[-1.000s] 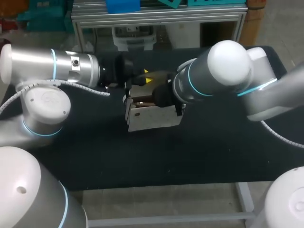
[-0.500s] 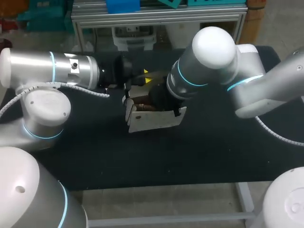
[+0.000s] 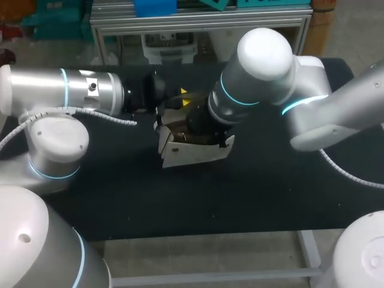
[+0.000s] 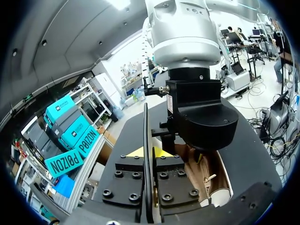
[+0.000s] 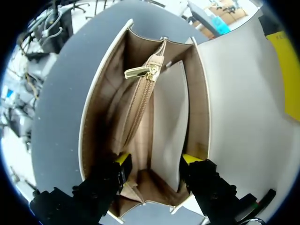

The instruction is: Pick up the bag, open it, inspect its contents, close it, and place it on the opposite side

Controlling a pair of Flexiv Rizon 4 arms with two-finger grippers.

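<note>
On the worktop (image 3: 270, 192), the open bag (image 3: 195, 151) shows a zipped inner pocket (image 5: 140, 108); left fingers (image 5: 287, 70) clamp its flap (image 5: 239, 108), right fingers (image 5: 123, 160) spread apart inside.

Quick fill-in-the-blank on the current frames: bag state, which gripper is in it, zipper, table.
1. The bag stands on the table with its top ___.
2. The ___ gripper points down into the bag, fingers apart.
3. The zipper pull on the bag's middle pocket is ___ in colour.
4. The table's surface is ___.

Missing words: open; right; gold; black
</note>
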